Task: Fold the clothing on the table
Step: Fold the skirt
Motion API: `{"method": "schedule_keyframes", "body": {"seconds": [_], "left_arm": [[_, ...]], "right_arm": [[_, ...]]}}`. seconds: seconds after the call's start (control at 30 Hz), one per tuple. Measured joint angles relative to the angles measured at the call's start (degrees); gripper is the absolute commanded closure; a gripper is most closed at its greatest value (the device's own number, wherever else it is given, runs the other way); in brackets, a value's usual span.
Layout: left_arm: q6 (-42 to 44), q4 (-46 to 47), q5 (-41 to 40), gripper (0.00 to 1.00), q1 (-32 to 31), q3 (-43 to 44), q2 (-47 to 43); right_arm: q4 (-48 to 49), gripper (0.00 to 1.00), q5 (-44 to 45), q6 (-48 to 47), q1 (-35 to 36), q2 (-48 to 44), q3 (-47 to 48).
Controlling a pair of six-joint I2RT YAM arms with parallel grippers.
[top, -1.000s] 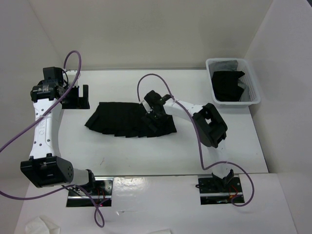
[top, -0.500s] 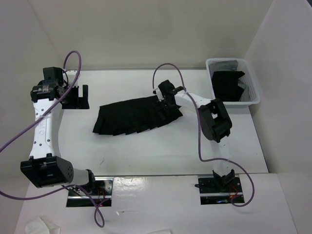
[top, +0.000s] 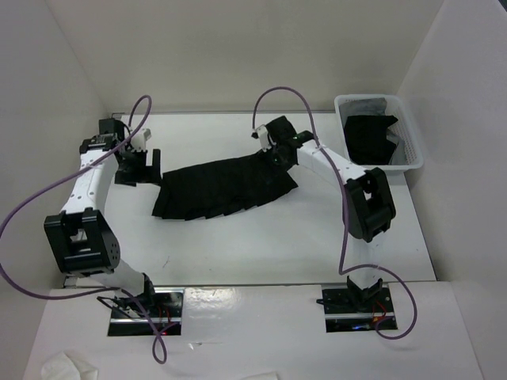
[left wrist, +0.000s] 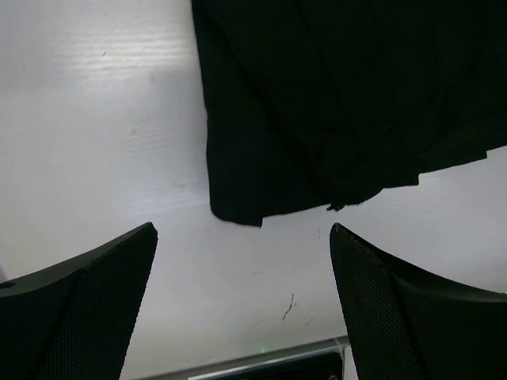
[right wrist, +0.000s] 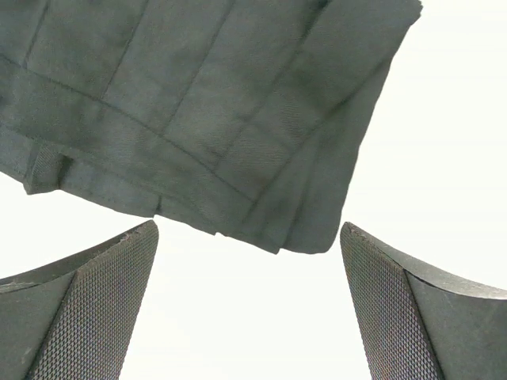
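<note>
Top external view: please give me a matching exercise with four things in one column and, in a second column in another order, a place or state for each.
1 black garment
2 white bin
3 left end effector
4 right end effector

A open, at the garment's right end
B spread flat on the table
C holds dark cloth, far right corner
D open, at the garment's left end

Pairs: 1-B, 2-C, 3-D, 4-A
</note>
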Motion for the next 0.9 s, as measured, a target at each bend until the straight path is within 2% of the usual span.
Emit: {"method": "schedule_keyframes", "body": {"seconds": [0.1,0.17,0.2,0.23,0.3,0.37,0.4,0.47,0.5,0.6,0.63,0.77,0.9], "left_arm": [[0.17,4.02,2.95,0.10,-0.72,-0.07,3.58],[0.17,7.15,4.48,0.20,-0.83,-0.48,6.03],[0.17,8.55,4.87,0.28,-0.83,-0.87,7.37],[0.28,9.64,5.33,0.48,-0.83,-1.07,8.96],[0.13,11.47,5.86,0.66,-0.83,-1.27,12.63],[0.52,13.25,6.08,0.73,-0.76,-1.57,16.50],[0.68,13.86,6.27,0.73,-0.72,-1.86,18.03],[0.98,14.38,6.88,0.66,-0.42,-2.23,20.28],[1.11,14.64,7.34,0.53,-0.13,-2.29,21.16],[1.09,15.32,8.85,0.29,1.33,-1.99,22.49],[1.07,15.41,9.25,0.17,1.95,-1.64,22.73],[1.55,15.47,11.17,0.02,3.74,0.13,22.84],[2.19,15.82,13.40,0.01,4.92,1.16,22.47]], "right_arm": [[-0.13,0.01,-0.44,-0.39,-1.29,-1.55,0.61],[-0.42,0.01,-0.48,-0.48,-2.49,-1.77,0.63],[-0.66,0.01,-0.48,-0.52,-3.19,-1.77,0.59],[-0.92,0.01,-0.46,-0.61,-3.72,-1.77,0.55],[-1.53,0.01,-0.46,-0.63,-4.68,-1.86,0.50],[-2.05,0.01,-0.46,-0.66,-5.60,-2.16,0.44],[-2.29,0.01,-0.46,-0.72,-5.92,-2.40,0.44],[-2.89,0.01,-0.46,-0.90,-6.54,-3.06,0.42],[-3.26,0.01,-0.48,-0.92,-6.80,-3.45,0.42],[-3.80,0.01,-0.48,-1.05,-7.45,-4.28,0.42],[-3.96,0.01,-0.50,-1.07,-7.63,-4.42,0.42],[-4.59,0.01,-0.44,-1.07,-7.98,-4.46,0.42],[-4.81,0.01,-0.44,-1.07,-8.04,-4.46,0.42]]}}
